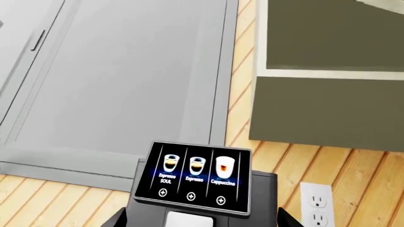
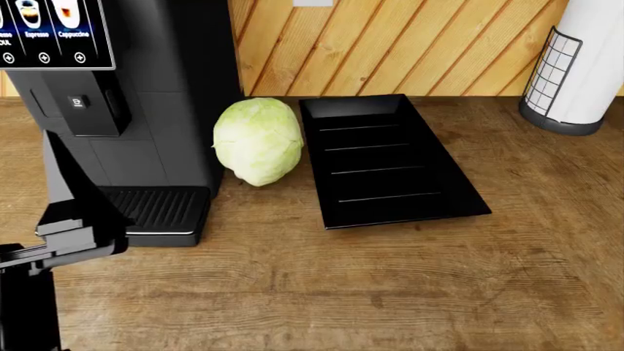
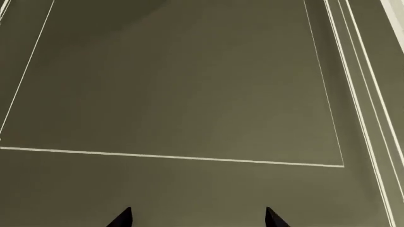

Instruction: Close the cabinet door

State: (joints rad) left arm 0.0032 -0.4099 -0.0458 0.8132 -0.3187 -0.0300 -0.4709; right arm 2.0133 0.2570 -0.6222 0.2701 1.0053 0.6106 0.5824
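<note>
The right wrist view is filled by an olive-green cabinet door (image 3: 177,94), a flat panel with thin white lines framing it. My right gripper (image 3: 197,218) stands open, close to this door, its two dark fingertips (image 3: 123,218) wide apart with nothing between them. In the left wrist view the same olive cabinet (image 1: 328,109) hangs on the wood wall, with a white strip across it; how far its door stands open I cannot tell. My left gripper (image 1: 202,220) is open in front of the coffee machine (image 1: 192,177), below the cabinets. The cabinet is out of the head view.
A grey cabinet door (image 1: 126,75) with a slim handle hangs above the coffee machine (image 2: 117,110). On the wooden counter (image 2: 390,292) lie a cabbage (image 2: 259,140) and a black tray (image 2: 385,161). A paper towel holder (image 2: 575,66) stands at the back right. A wall outlet (image 1: 317,203) is beside the machine.
</note>
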